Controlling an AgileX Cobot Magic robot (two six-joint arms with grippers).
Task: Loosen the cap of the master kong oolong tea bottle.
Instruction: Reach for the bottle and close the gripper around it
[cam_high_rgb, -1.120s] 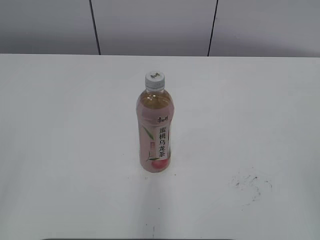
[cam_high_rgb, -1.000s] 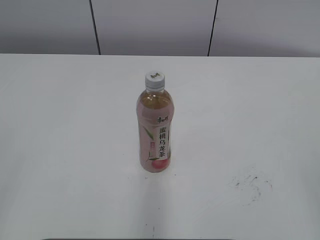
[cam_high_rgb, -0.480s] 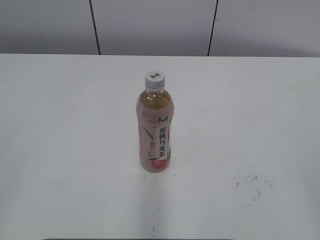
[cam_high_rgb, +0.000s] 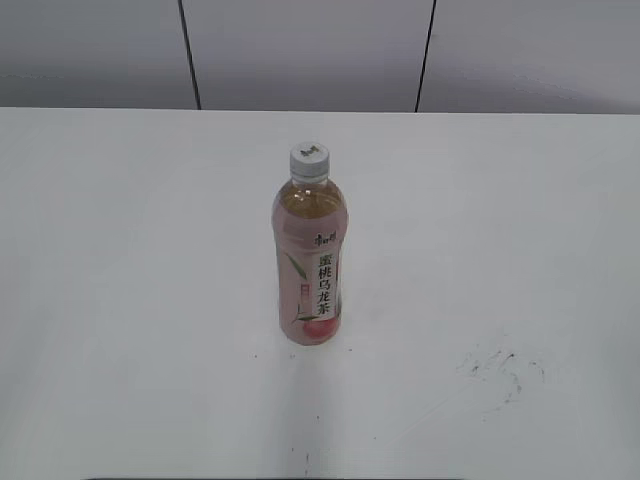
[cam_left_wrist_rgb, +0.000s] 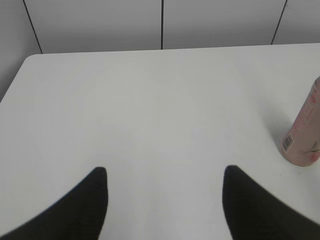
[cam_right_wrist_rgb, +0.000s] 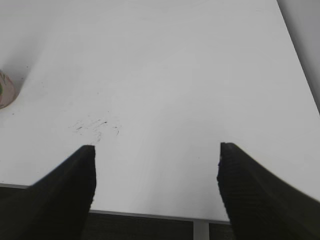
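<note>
The master kong oolong tea bottle (cam_high_rgb: 311, 265) stands upright in the middle of the white table (cam_high_rgb: 120, 250), with its pink label and white character panel facing the exterior view. The pale grey-white ribbed cap (cam_high_rgb: 310, 161) sits on its neck. The bottle's lower part shows at the right edge of the left wrist view (cam_left_wrist_rgb: 306, 135) and its base shows at the left edge of the right wrist view (cam_right_wrist_rgb: 5, 89). My left gripper (cam_left_wrist_rgb: 164, 172) is open and empty over bare table, left of the bottle. My right gripper (cam_right_wrist_rgb: 156, 150) is open and empty near the table's front edge. Neither gripper shows in the exterior view.
Dark scuff marks (cam_high_rgb: 500, 365) lie on the table to the right of the bottle, and they also show in the right wrist view (cam_right_wrist_rgb: 96, 126). The table's front edge (cam_right_wrist_rgb: 150, 216) is just below the right gripper. A grey panelled wall (cam_high_rgb: 310, 50) stands behind the table.
</note>
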